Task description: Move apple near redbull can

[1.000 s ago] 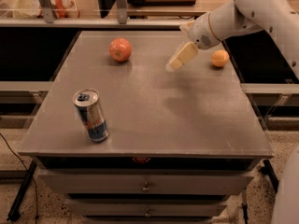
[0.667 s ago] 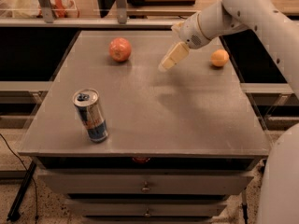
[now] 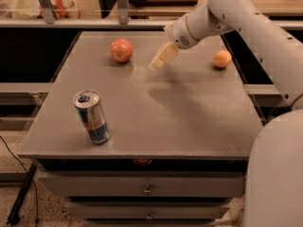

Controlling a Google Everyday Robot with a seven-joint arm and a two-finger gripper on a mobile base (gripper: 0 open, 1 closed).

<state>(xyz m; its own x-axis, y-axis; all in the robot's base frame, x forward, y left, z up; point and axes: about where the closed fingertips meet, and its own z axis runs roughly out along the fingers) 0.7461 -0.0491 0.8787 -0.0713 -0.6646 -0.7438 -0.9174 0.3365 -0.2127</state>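
The round reddish-orange apple [image 3: 121,50] sits at 11 o'clock on the grey bench [image 3: 189,126], well apart from the slim silver-and-blue redbull can [image 3: 91,117] at 7 o'clock, with the pale gripper [image 3: 160,59] near the apple's 3 o'clock, state of jaws not discernible.

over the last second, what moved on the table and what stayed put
The gripper swung left in the view across the far side of the table, closing on the apple but not touching it. Nothing was picked up or released. The apple, the redbull can and the small orange fruit stayed where they were.
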